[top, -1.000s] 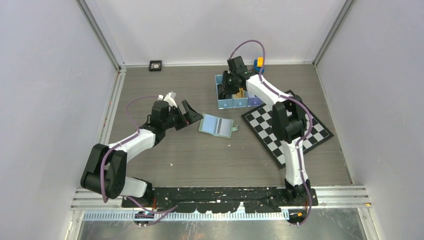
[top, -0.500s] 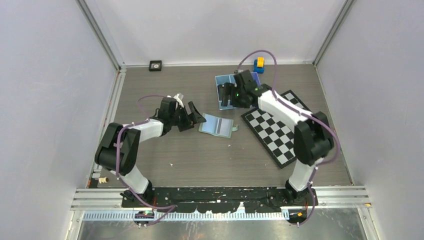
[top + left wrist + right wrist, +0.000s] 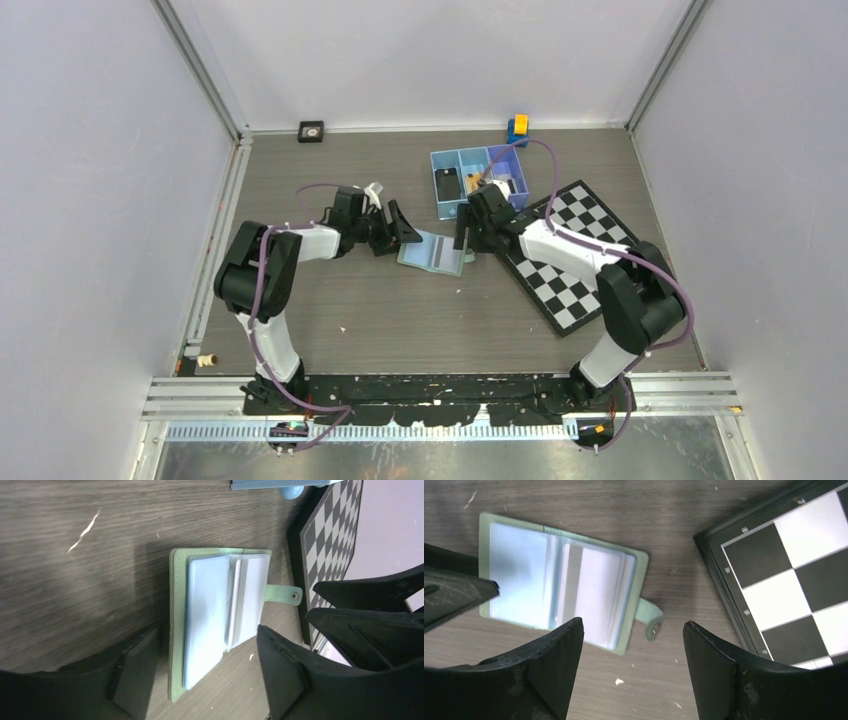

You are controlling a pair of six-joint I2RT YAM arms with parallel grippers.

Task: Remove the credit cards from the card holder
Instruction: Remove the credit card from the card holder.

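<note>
The card holder (image 3: 433, 251) lies open on the table, sage-green with pale blue-grey inner faces and a side tab (image 3: 650, 619). It also shows in the left wrist view (image 3: 220, 610) and the right wrist view (image 3: 559, 587). My left gripper (image 3: 400, 230) is open at its left edge, fingers (image 3: 135, 675) straddling its near end. My right gripper (image 3: 462, 232) is open just above its tab side. A black card (image 3: 447, 186) lies in the blue tray's left compartment, and something gold-orange (image 3: 473, 181) in the middle one. I cannot tell if a card remains in the holder.
The blue three-compartment tray (image 3: 437, 161) stands behind the holder. A chessboard (image 3: 575, 255) lies to the right, its edge close to the tab (image 3: 794, 565). A yellow-blue block (image 3: 517, 128) and a small black square (image 3: 311, 130) sit by the back wall.
My right gripper came away from the blue tray, forward and down to the holder's right side. My left gripper moved right, up to the holder's left edge. The holder stayed put.
</note>
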